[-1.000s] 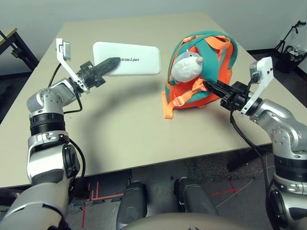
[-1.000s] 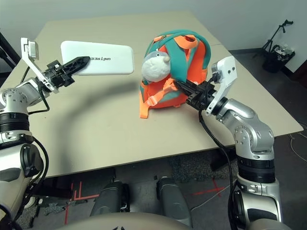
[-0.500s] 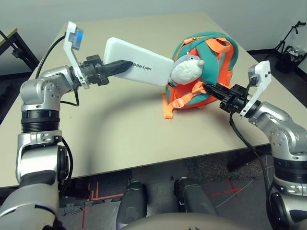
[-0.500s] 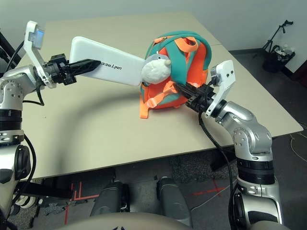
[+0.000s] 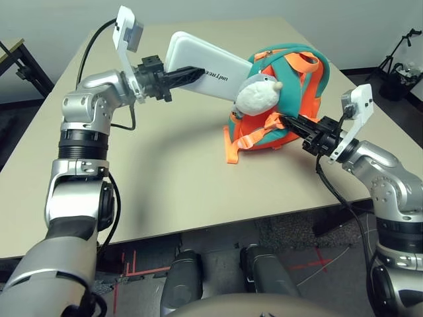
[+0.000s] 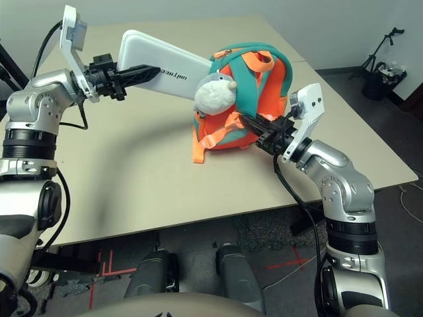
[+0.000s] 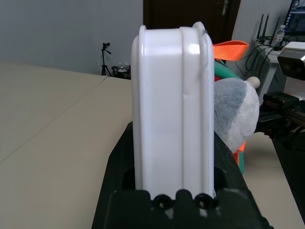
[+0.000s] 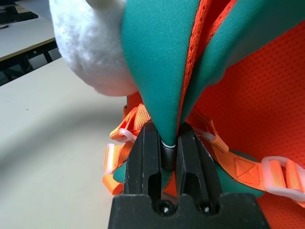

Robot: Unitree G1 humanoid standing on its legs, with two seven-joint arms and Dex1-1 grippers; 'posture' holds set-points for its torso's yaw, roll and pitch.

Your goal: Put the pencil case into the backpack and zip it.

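Lifted off the table (image 5: 165,185) several seconds ago, the pencil case (image 5: 205,66), clamped in the left gripper (image 5: 188,71), is now carried to the backpack (image 5: 291,99), whose teal strap is pinched in the right gripper (image 5: 291,121), insertion apparently imminent.
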